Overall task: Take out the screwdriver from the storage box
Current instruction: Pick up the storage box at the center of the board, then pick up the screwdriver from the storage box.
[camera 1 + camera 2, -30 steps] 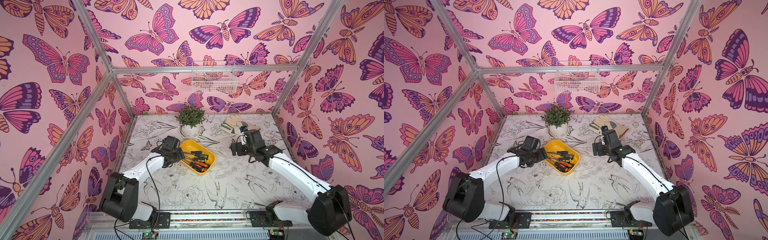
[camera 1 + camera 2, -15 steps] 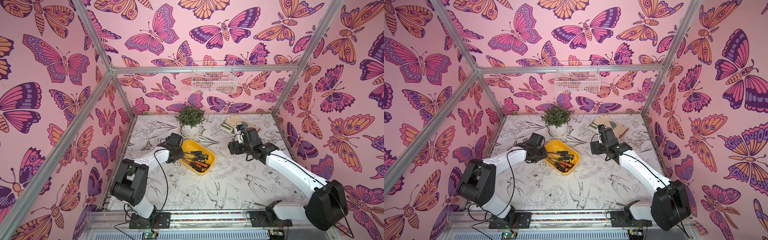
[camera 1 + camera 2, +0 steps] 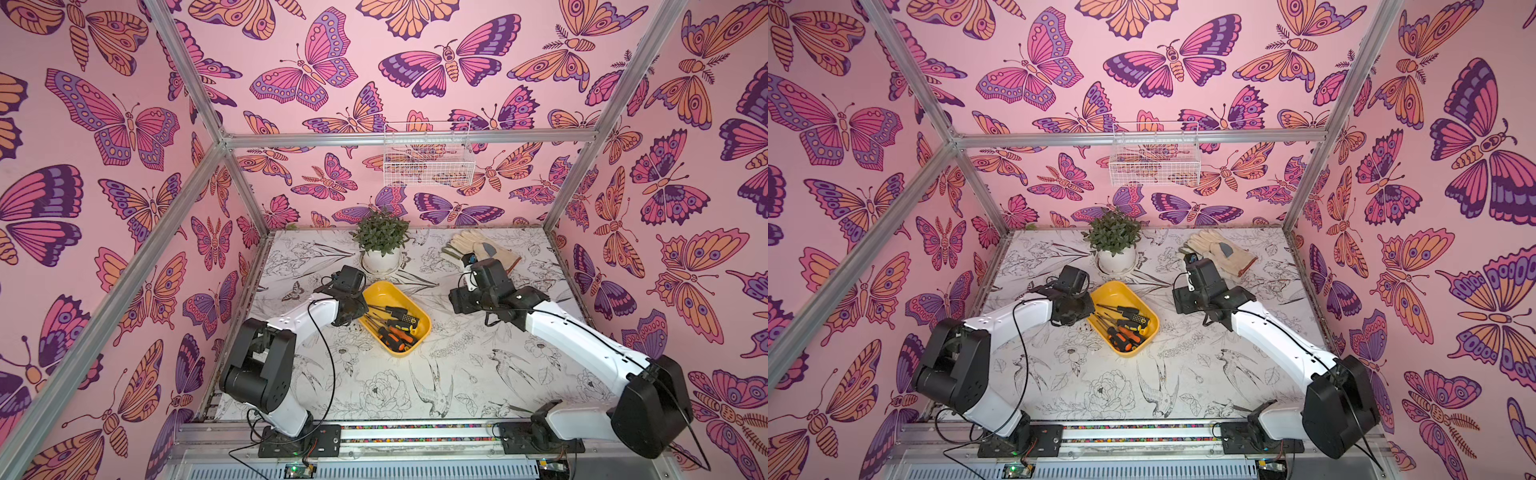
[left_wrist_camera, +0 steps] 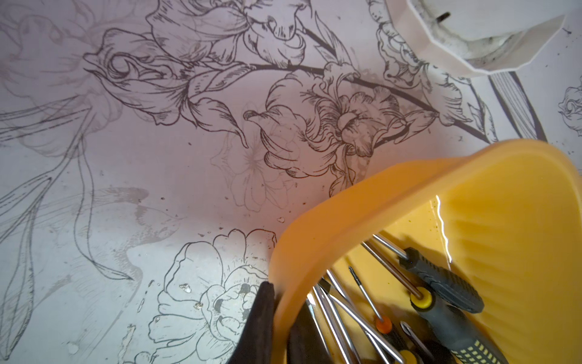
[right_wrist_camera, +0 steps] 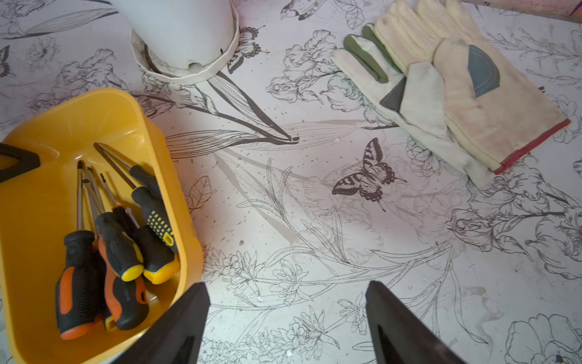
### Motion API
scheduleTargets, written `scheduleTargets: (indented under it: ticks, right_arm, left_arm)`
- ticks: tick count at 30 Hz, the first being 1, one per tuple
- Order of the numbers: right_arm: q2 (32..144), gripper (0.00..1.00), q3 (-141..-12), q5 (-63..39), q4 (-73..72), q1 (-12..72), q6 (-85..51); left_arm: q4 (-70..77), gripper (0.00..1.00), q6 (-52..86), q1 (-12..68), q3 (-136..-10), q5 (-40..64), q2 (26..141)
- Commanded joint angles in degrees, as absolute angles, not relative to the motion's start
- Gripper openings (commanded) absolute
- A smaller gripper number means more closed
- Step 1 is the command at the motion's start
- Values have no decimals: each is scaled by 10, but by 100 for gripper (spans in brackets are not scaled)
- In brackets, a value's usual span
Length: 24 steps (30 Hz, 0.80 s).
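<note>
Risk of tipping the yellow storage box [image 3: 384,293] and spilling the screwdrivers [image 5: 116,239] inside, left gripper [image 4: 281,320] jaws pinching the nine-o'clock rim, right gripper [image 5: 286,285] jaws spread off at three o'clock.

pink walls [image 3: 124,124] printed with big butterflies in purple, orange and magenta close in on three sides. silver metal bars [image 3: 411,138] run up the corners and across the back wall, where a white wire basket [image 3: 428,166] hangs. the table [image 3: 457,374] is white, covered in black line drawings of flowers, birds and butterflies. the light is soft and even.
</note>
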<state>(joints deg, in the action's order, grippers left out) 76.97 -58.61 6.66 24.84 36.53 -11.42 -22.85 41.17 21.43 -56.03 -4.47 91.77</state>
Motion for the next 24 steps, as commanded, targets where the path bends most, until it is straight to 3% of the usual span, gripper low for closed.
scheduleTargets:
  ticks: [1,12,24]
  right_arm:
    - [749,82,-610,96,271,415,-135]
    - [808,74,-627,86,217,545,-188]
    - [930,62,-675,24,195,575,-185]
  left_arm:
    - [-253,0,376,226,-581,-90,874]
    - [-280,0,353,284,-607,-205,793]
    - [-254,0,328,328,-588,-247,773]
